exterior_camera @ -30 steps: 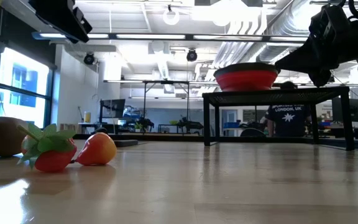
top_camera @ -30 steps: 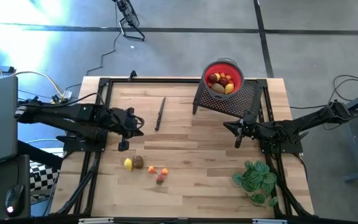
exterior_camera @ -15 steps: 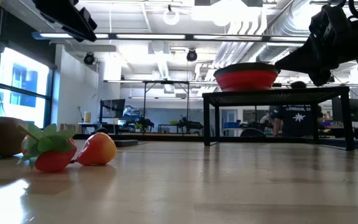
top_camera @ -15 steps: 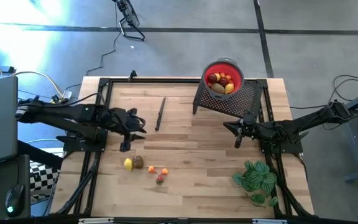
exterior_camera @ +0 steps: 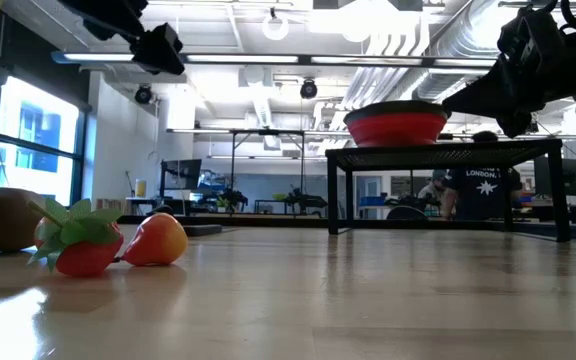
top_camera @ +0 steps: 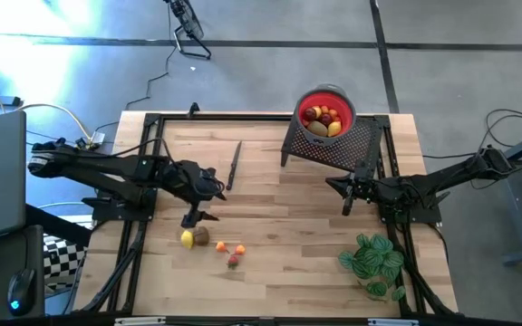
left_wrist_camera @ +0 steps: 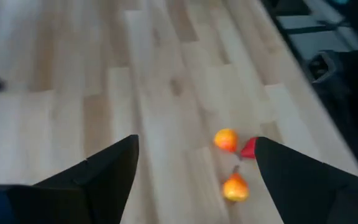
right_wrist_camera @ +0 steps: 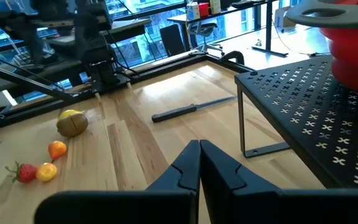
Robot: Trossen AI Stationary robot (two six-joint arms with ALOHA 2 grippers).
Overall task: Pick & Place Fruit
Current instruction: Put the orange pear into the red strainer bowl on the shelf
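Fruit pieces lie loose on my pale wooden plank counter (top_camera: 279, 226), near its front edge: a small red strawberry with green leaves (top_camera: 233, 262), two small orange rounded pieces (top_camera: 240, 249) (top_camera: 220, 245), then a brown kiwi (top_camera: 201, 235) touching a yellow lemon (top_camera: 187, 239). My left end effector (top_camera: 195, 218) hangs above the counter just behind the lemon and kiwi, its two dark fingers (left_wrist_camera: 104, 174) spread wide and grasping nothing; between them I see the two orange pieces and part of the strawberry. My right end effector (top_camera: 347, 196) waits on the other side, above the middle of the counter, its fingers (right_wrist_camera: 191, 168) clenched together and empty. Farther back a thin dark knife (top_camera: 234, 166) lies flat on the wood. At the far edge, a round red bowl (top_camera: 327, 111) stands on a black perforated metal stand (top_camera: 343, 145), with more red and yellow fruit inside. A green leafy plant (top_camera: 374, 261) stands at the front right corner.
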